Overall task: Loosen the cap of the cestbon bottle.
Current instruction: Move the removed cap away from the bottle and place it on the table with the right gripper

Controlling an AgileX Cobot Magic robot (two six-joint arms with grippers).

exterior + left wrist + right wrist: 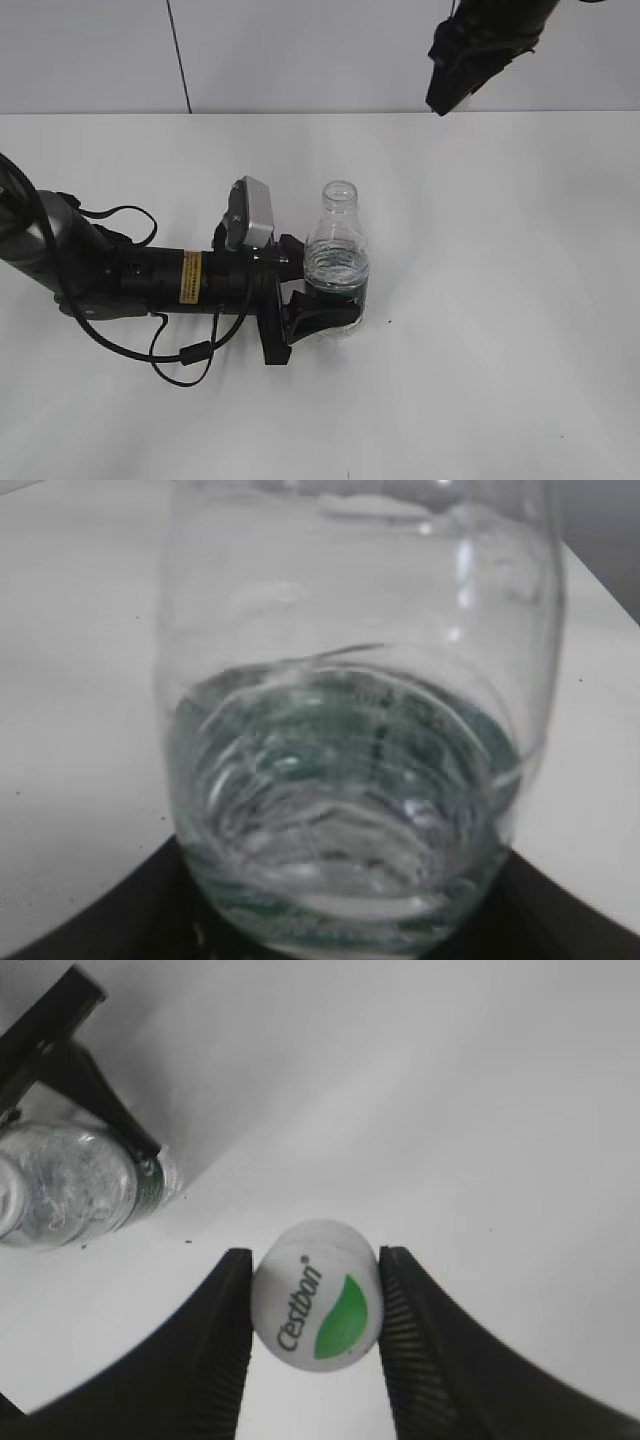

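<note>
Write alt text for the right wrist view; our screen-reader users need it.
The right end effector pinches the white cap, printed "Cestbon" with a green mark, above a white table. The open cestbon bottle stands at the left, clamped by the left end effector.

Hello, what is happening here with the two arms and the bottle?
The left gripper holds the cestbon bottle upright on the white table, clamped around its lower part. The bottle's neck is open, with no cap on it. The right gripper is lifted away above the table and holds the white cap between its fingers. So the cap is already off, not only loosened.
</note>
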